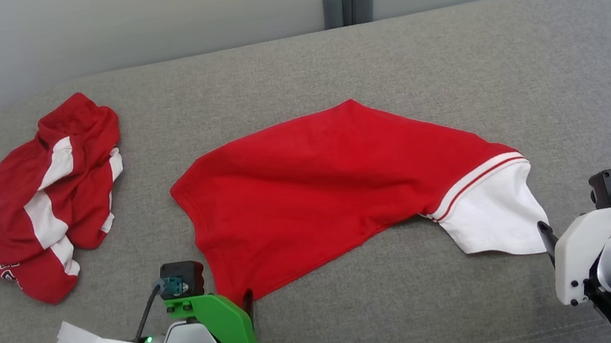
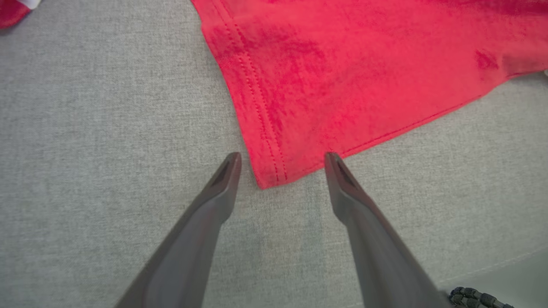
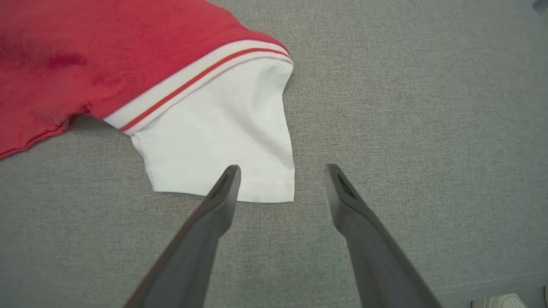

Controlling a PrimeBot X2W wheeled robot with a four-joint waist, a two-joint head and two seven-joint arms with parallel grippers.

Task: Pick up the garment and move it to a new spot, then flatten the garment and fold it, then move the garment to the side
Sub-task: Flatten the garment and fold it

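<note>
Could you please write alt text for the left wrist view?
The open left gripper straddles the hemmed corner of a red shirt lying on a grey cushion. It is not closed on the cloth.

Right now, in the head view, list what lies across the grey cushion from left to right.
In order: crumpled red-and-white garment → red shirt body → white sleeve → right gripper.

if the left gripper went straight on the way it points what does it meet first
Probably the hemmed corner of the red shirt, lying ahead between the fingertips of the open left gripper; height is unclear, so the grey cushion could come first.
</note>
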